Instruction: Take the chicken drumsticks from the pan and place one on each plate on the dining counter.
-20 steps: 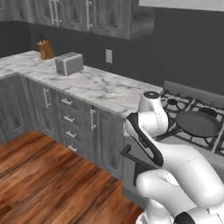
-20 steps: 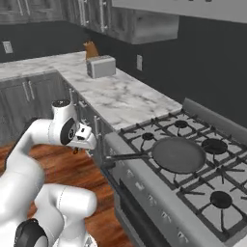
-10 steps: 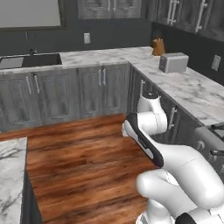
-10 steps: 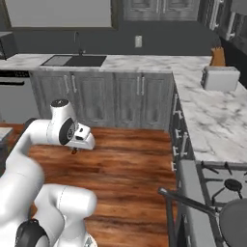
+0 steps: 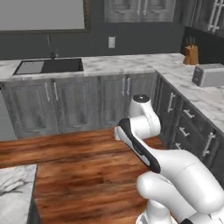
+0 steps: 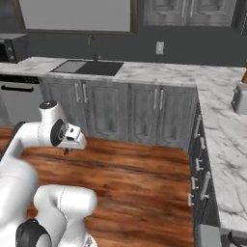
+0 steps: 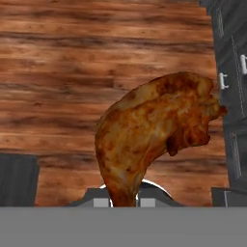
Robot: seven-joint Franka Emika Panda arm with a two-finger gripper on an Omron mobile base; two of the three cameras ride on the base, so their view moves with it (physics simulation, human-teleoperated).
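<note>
A glossy reddish-brown chicken drumstick (image 7: 154,130) hangs in my gripper (image 7: 123,201), thin bone end clamped between the shut jaws and thick end pointing away over the wooden floor. From the right base view the gripper (image 6: 66,150) sits low beside the arm, above the floor, with a small brown bit of the drumstick (image 6: 66,151) under the hand. A marble corner of the dining counter (image 5: 13,188) shows at the lower left of the left base view. The pan and the plates are out of view.
Straight ahead runs a marble counter (image 5: 122,65) with a sink (image 5: 50,65) over grey cabinets. Along the right stands a second counter run (image 5: 205,94) with a toaster (image 5: 209,75) and knife block (image 5: 191,53). Wooden floor (image 5: 78,166) lies between.
The whole picture has swung: the base has turned away from the stove and pan toward the sink wall. The drumstick stays clamped in the gripper.
</note>
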